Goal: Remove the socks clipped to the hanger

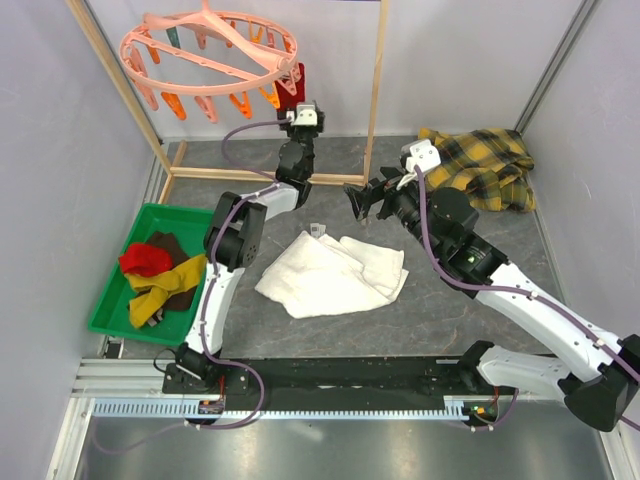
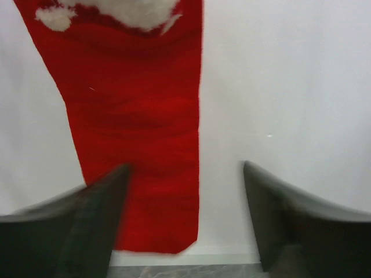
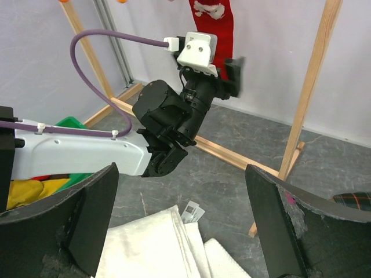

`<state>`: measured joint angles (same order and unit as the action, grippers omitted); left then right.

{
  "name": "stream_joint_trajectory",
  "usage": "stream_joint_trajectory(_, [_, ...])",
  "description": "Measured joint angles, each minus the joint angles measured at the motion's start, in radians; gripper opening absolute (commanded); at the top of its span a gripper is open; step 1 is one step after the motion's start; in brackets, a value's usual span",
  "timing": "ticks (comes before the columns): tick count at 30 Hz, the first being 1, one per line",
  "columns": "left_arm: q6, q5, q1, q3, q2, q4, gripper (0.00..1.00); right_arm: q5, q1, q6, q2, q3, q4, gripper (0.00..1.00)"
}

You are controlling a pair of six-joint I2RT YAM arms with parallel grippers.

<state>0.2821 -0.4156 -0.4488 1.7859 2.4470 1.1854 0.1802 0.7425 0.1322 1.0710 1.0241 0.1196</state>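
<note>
Because the red sock (image 2: 139, 116) hangs off-centre between the fingers of the left gripper (image 2: 185, 168), nearer the left finger than the right, a closure from here would probably catch only its right-hand strip. A thin pinch on limp fabric could slip once the arm pulls. The jaws stand wide apart with nothing held, and the wrist view does not settle whether the sock lies between the fingers or a little behind them.

That sock is the only 1 seen on the hanger (image 1: 128, 52), clipped at the ring's right edge. A downward tug may tilt or swing the ring before the clip lets go, and a sideways pull could knock it against the wooden rack (image 1: 377, 90). The clip itself is not clearly visible, so its grip cannot be judged.

The right gripper (image 1: 360, 203) hovers spread wide and empty above the white towel (image 1: 330, 275); it looks well apart from the left arm.

On the grey, mottled table (image 1: 400, 330) a green tray (image 1: 150, 225) at the left holds red, mustard and brown socks (image 1: 160, 275), and a plaid shirt (image 1: 480, 165) lies at the back right. Pale walls close in 3 sides.
</note>
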Motion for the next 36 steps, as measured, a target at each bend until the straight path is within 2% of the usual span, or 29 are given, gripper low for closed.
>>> stream_joint_trajectory(1, [-0.003,0.000,0.001,0.020,0.010,-0.007,0.26,0.003,0.000,-0.007,0.010,0.008,0.001,0.98])
stream_joint_trajectory(2, [0.000,0.000,0.001,0.029,0.013,-0.009,0.11,0.003,0.000,-0.008,0.013,0.010,0.001,0.98])
stream_joint_trajectory(4, [-0.001,0.006,0.001,0.019,0.010,0.004,0.02,0.003,0.000,-0.018,0.034,0.023,0.000,0.98])
stream_joint_trajectory(8, [-0.033,0.051,0.003,-0.163,-0.077,0.027,0.02,0.002,0.000,-0.025,0.081,0.043,0.004,0.98])
stream_joint_trajectory(11, [-0.108,0.110,0.004,-0.380,-0.200,0.049,0.02,-0.001,0.000,-0.023,0.117,0.047,0.007,0.98])
stream_joint_trajectory(15, [-0.205,0.188,0.004,-0.575,-0.356,0.070,0.02,-0.002,0.000,-0.016,0.141,0.056,0.000,0.98])
stream_joint_trajectory(20, [-0.266,0.220,0.004,-0.723,-0.504,0.109,0.02,-0.011,0.000,0.018,0.137,0.082,0.000,0.98])
stream_joint_trajectory(29, [-0.335,0.226,0.004,-0.920,-0.665,0.111,0.02,-0.016,-0.001,0.066,0.109,0.082,0.000,0.98])
stream_joint_trajectory(30, [-0.342,0.226,0.004,-0.935,-0.680,0.111,0.03,-0.013,-0.001,0.066,0.109,0.082,-0.001,0.98])
stream_joint_trajectory(31, [-0.346,0.225,0.004,-0.947,-0.695,0.111,0.09,-0.012,-0.001,0.066,0.109,0.082,-0.002,0.98])
stream_joint_trajectory(32, [-0.350,0.224,0.004,-0.955,-0.708,0.111,0.19,-0.009,-0.001,0.067,0.109,0.082,-0.006,0.98])
stream_joint_trajectory(33, [-0.353,0.223,0.004,-0.959,-0.716,0.113,0.43,-0.008,-0.001,0.068,0.109,0.082,-0.009,0.98])
stream_joint_trajectory(36, [-0.368,0.208,0.004,-0.958,-0.722,0.119,0.63,-0.009,-0.001,0.074,0.108,0.082,-0.019,0.98])
